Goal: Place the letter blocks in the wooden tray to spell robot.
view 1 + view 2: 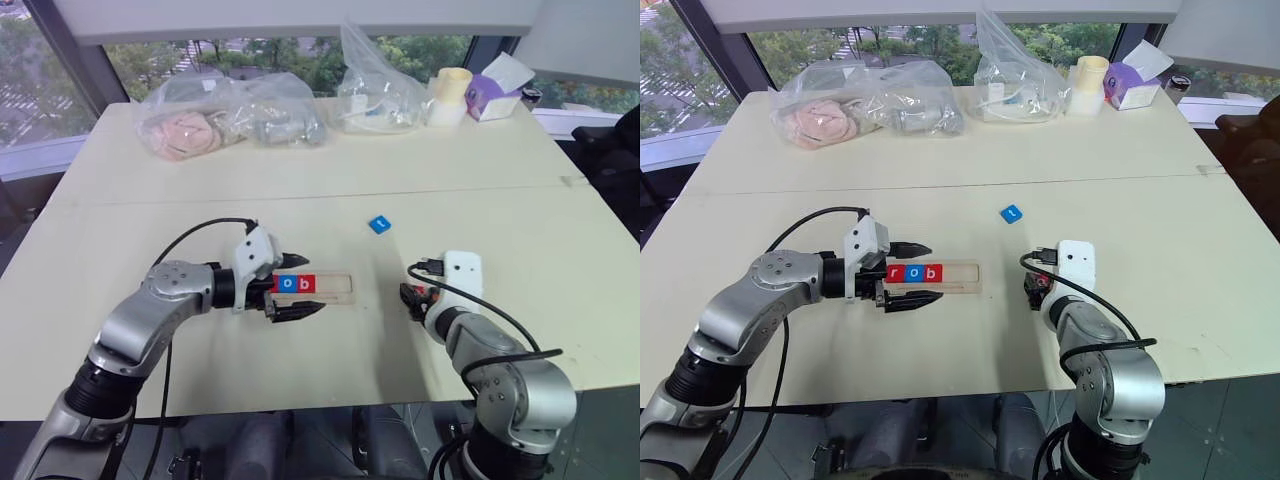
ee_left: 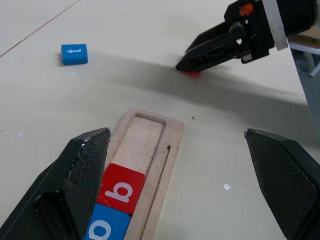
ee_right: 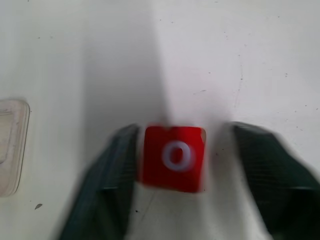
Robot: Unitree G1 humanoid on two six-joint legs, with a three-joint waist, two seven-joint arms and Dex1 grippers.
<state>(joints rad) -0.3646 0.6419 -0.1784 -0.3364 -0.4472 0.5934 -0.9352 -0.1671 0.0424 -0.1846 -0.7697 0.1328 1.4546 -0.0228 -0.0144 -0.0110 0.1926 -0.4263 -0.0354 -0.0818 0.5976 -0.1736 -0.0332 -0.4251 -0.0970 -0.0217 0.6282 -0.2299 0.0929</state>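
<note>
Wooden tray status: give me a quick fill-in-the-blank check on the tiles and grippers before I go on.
1. The wooden tray holds ___ letter blocks, reading r, o, b.
2. The red o block lies on the table between the fingers of the ___ gripper.
3. The loose t block out on the table is coloured ___.
4. The left gripper straddles the tray with its jaws ___.

Missing words: three; right; blue; open
</note>
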